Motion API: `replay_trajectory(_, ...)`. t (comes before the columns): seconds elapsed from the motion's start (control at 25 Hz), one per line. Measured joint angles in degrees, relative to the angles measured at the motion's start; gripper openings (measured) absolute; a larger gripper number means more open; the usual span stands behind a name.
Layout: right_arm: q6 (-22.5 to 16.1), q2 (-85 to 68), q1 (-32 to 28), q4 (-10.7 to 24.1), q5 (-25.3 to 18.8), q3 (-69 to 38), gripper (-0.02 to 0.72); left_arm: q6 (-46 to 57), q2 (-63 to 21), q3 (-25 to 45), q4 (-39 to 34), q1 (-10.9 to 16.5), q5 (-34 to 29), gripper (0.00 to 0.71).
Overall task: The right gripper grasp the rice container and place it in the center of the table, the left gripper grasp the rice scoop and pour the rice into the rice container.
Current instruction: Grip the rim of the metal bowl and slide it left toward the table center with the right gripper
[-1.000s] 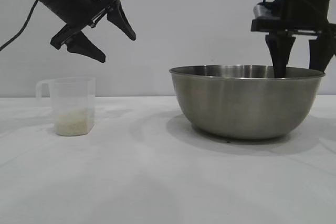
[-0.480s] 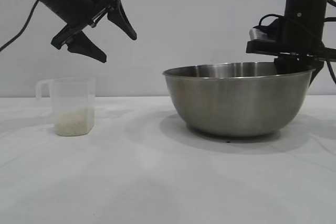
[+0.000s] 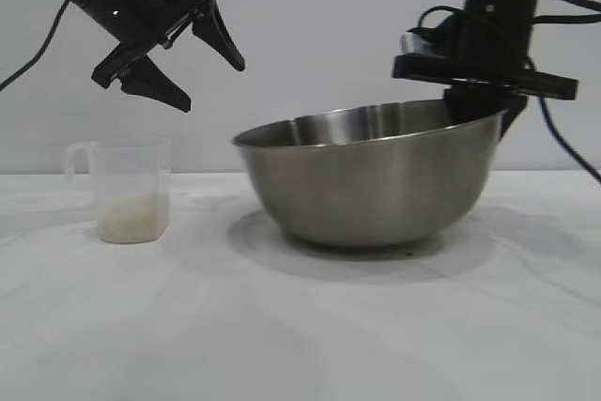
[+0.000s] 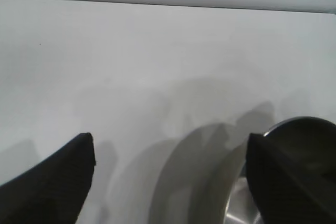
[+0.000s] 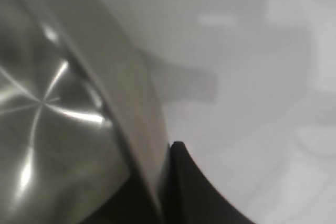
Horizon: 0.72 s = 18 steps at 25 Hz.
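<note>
So right now my right gripper (image 3: 481, 117) is pinched onto the rim of the rice container (image 3: 371, 180), one finger inside and one outside, at the edge on the right side of the front view. From my right wrist the rim runs straight into the closed fingers (image 5: 181, 182). The bowl is tipped: the gripped side sits higher, the far rim dips toward the left, and its rounded bottom rests on the table (image 3: 282, 326) roughly mid-width, a bit right of centre.

My left gripper (image 3: 183, 58) hangs up in the air at the upper left, claws wide apart and angled down, holding nothing. Its wrist view shows both finger tips (image 4: 58, 182) spread with bare tabletop between them and a bit of the bowl's rim by one of them.

The rice scoop (image 3: 127, 190) stands upright on the left, well apart from the bowl, handle pointing away from it, with the rice (image 3: 131, 218) sitting in the bottom. Nothing stands between scoop and bowl.

Surface is plain matte white with soft shadows under the bowl, and behind it all is a blank pale wall (image 3: 329, 25)
</note>
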<state>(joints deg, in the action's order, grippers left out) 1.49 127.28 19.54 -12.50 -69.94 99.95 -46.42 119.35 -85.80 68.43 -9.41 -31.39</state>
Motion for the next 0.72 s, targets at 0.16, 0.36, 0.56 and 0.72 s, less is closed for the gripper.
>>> replay_trajectory(0.16,0.0,0.42,0.12,-0.46,0.0,0.0,0.05,0.0,0.0,0.0,0.69,0.0,-0.1,0.523)
replay_trajectory(0.36,0.0,0.2,0.12,-0.46,0.0,0.0,0.323,0.0,0.0,0.0,1.75,0.0,-0.1,0.523)
replay_trajectory(0.56,0.0,-1.01,0.12,1.56,-0.12,3.24,0.417,0.0,0.0,0.0,2.97,0.0,-0.21,0.523)
replay_trajectory(0.72,-0.21,-3.85,0.12,6.74,-0.23,7.14,0.442,0.11,0.0,0.0,3.46,0.0,-0.21,0.523)
